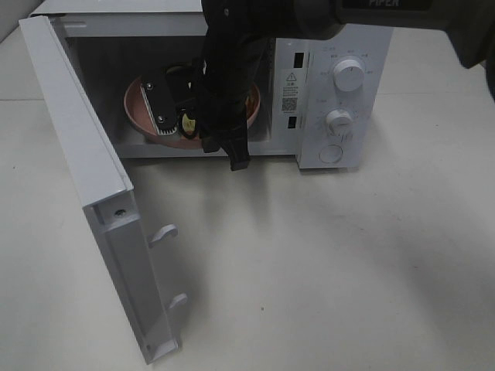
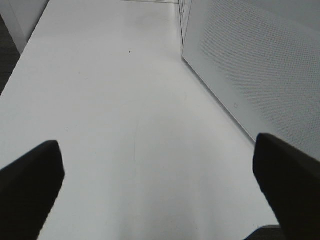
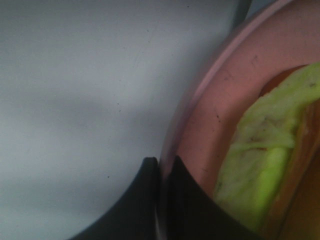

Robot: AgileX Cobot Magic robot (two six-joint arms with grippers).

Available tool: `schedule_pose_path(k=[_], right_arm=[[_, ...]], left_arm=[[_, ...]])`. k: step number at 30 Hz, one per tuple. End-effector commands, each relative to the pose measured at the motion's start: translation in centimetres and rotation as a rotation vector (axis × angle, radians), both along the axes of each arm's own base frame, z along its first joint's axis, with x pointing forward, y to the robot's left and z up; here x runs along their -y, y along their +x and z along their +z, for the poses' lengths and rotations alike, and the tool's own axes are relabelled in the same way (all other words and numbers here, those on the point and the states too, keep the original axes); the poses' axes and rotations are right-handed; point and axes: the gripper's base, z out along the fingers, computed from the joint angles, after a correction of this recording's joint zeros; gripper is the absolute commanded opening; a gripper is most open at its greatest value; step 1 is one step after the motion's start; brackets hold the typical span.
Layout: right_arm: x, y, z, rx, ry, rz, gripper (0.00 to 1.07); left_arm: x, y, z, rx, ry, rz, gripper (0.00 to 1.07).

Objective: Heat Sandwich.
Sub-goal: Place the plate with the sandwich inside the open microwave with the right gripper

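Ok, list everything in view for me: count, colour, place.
microwave: one, white, at the back of the table, its door swung open
dials: two, white, on the microwave's front panel
pink plate: one, pink, inside the microwave
sandwich: one, yellow-green filling showing, on the pink plate
table: one, white, under everything
right gripper: one, black, inside the microwave, shut on the pink plate's rim
left gripper: one, black, open, above the table near the microwave

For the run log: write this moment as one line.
right gripper: shut on pink plate rim, inside microwave | sandwich: on plate | door: open | left gripper: open, above table
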Motion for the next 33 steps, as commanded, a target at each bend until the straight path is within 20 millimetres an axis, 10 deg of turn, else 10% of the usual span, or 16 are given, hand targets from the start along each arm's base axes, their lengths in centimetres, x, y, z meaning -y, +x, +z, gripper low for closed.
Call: schedule_pose_path(k=[1, 33], right_arm=[[-0.5, 0.6, 0.5, 0.034, 0.024, -0.021, 0.00], [-0.6, 4.4, -1.7, 0.084, 0.097, -0.114, 0.03]], left_arm=[[0.0, -0.3, 0.0, 0.022, -0.010, 0.000, 0.98], [0.0, -0.3, 0.0, 0.022, -0.010, 0.000, 0.98]])
